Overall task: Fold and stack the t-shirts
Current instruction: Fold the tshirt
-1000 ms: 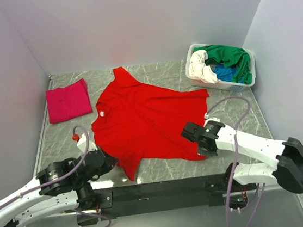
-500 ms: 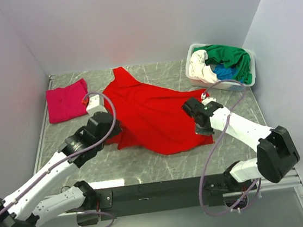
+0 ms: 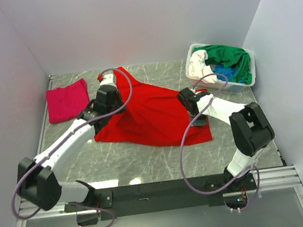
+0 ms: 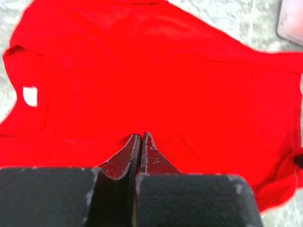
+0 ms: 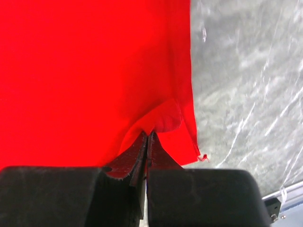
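Left hand (image 4: 141,137) is pinching red cloth, its fingers closed to a slit, with the red shirt (image 3: 152,116) spreading out beyond them. On the worktop (image 3: 163,164) it is sitting over the shirt's far-left part, just right of the folded magenta shirt (image 3: 67,102). The red shirt is lying in the middle, its long axis running left to right between the two hands. By its right edge the right hand (image 5: 147,135) is clamping a puckered bit of hem, with bare worktop showing just beyond. Farther right, the basket (image 3: 220,85) is holding green, white and blue shirts. A fold is looking to be under way, each hand carrying its bit of edge. The coming move is hanging on both hands lowering level along that left-right axis. The left hand is lying nearer the magenta shirt, where the stack is likely going.
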`<state>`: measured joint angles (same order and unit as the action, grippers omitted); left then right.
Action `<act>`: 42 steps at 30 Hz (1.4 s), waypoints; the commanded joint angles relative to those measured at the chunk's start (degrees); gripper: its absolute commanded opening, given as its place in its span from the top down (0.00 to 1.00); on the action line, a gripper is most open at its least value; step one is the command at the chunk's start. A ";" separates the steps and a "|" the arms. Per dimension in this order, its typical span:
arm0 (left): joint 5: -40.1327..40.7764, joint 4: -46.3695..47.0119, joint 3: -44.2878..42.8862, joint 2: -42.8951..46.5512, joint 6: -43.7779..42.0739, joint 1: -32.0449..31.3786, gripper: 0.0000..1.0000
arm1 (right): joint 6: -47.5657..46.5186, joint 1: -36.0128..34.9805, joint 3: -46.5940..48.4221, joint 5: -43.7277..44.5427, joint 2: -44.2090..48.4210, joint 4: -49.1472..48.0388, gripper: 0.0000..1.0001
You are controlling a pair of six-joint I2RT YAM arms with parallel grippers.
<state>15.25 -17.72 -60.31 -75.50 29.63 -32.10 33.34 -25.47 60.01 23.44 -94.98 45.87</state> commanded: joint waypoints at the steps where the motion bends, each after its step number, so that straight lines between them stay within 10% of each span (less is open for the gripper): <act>1: -4.16 5.41 -4.72 -2.88 -3.70 2.74 0.99 | -2.49 1.65 4.49 -0.06 -0.99 -2.36 1.00; 42: -5.93 5.76 -15.01 -16.61 -3.52 14.08 0.99 | -8.12 8.07 16.45 1.43 -9.17 0.98 1.00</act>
<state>7.94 -13.02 -73.28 -91.81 25.34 -18.90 25.80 -18.11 73.30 22.90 -104.42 45.98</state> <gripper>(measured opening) 0.023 0.009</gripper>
